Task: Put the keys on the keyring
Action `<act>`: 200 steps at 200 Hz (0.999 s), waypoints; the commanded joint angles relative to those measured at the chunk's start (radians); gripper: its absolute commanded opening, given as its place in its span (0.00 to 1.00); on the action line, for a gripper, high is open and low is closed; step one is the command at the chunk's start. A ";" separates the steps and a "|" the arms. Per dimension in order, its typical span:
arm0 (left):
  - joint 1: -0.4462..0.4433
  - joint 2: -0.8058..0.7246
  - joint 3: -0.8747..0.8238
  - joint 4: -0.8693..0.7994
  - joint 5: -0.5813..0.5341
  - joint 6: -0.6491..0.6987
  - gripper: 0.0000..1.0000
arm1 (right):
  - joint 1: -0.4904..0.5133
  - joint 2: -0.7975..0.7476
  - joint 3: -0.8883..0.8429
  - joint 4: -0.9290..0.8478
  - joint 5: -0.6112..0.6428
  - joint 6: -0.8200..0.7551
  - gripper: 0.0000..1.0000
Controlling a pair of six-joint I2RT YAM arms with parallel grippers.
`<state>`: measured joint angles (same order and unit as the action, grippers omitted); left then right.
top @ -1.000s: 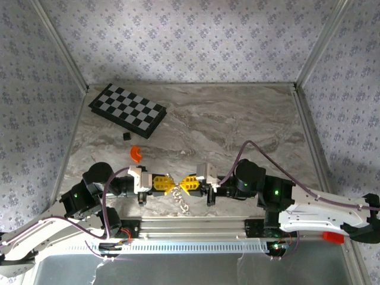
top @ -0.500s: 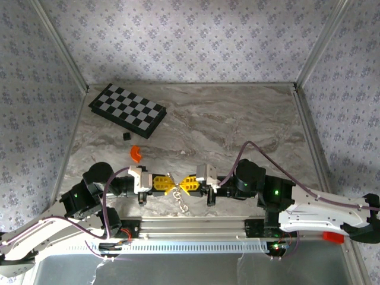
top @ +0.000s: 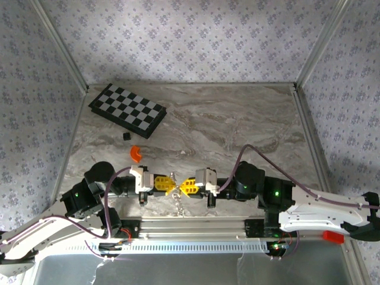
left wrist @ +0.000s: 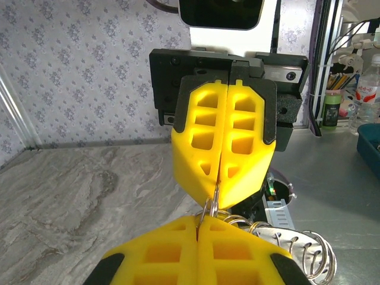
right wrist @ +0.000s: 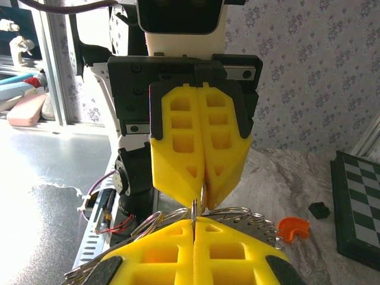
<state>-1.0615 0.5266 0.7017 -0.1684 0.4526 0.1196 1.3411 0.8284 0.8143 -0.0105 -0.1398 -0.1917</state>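
Note:
My left gripper and right gripper meet tip to tip high above the table's near edge. Both are shut on thin silver loops of the keyring, whose chain of small silver pieces hangs down between them. In the left wrist view my own yellow fingertips pinch a loop at the bottom, the right gripper faces them, and the keyring's coils spread to the lower right. From the right wrist, the left gripper faces mine over the keyring. The keys are hidden.
A black-and-white checkerboard lies at the far left of the marble table. A small black piece and an orange curved piece sit between it and the left arm. The aluminium rail runs under the grippers.
Both grippers have stayed shut and closed in slightly, the right one edging left. The hanging keyring has swung a little to the left.

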 commanded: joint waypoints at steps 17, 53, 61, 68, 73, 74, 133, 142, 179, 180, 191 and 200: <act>-0.006 0.018 0.039 0.026 -0.017 -0.004 0.00 | 0.017 -0.009 0.007 0.039 -0.004 -0.033 0.00; -0.006 0.023 0.041 0.020 -0.025 -0.002 0.00 | 0.017 -0.006 0.011 0.044 -0.010 -0.038 0.00; -0.006 0.024 0.041 0.019 -0.024 -0.003 0.00 | 0.017 -0.006 0.010 0.044 -0.012 -0.040 0.00; -0.006 0.025 0.042 0.018 -0.025 -0.002 0.00 | 0.017 -0.006 0.008 0.042 -0.013 -0.041 0.00; -0.006 0.027 0.042 0.017 -0.026 -0.002 0.00 | 0.017 -0.006 0.007 0.042 -0.012 -0.041 0.00; -0.006 0.027 0.042 0.017 -0.026 -0.002 0.00 | 0.017 -0.006 0.007 0.042 -0.012 -0.042 0.00; -0.007 0.042 0.054 -0.002 -0.032 0.006 0.00 | 0.016 -0.014 0.006 0.039 -0.014 -0.043 0.00; -0.007 0.044 0.055 -0.004 -0.034 0.009 0.00 | 0.013 -0.015 0.006 0.037 -0.014 -0.039 0.00; -0.008 0.055 0.064 -0.016 -0.031 0.012 0.00 | 0.007 -0.017 0.002 0.037 -0.011 -0.044 0.00; -0.008 0.055 0.064 -0.015 -0.031 0.011 0.00 | 0.006 -0.018 0.002 0.038 -0.010 -0.045 0.00; -0.008 0.059 0.066 -0.020 -0.031 0.010 0.00 | 0.007 -0.019 0.001 0.030 -0.007 -0.053 0.00; -0.009 0.060 0.067 -0.024 -0.031 0.009 0.00 | 0.007 -0.023 -0.002 0.030 -0.006 -0.060 0.00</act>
<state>-1.0626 0.5655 0.7387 -0.2050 0.4450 0.1211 1.3415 0.8177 0.8143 -0.0227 -0.1257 -0.2272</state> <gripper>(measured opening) 0.047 0.052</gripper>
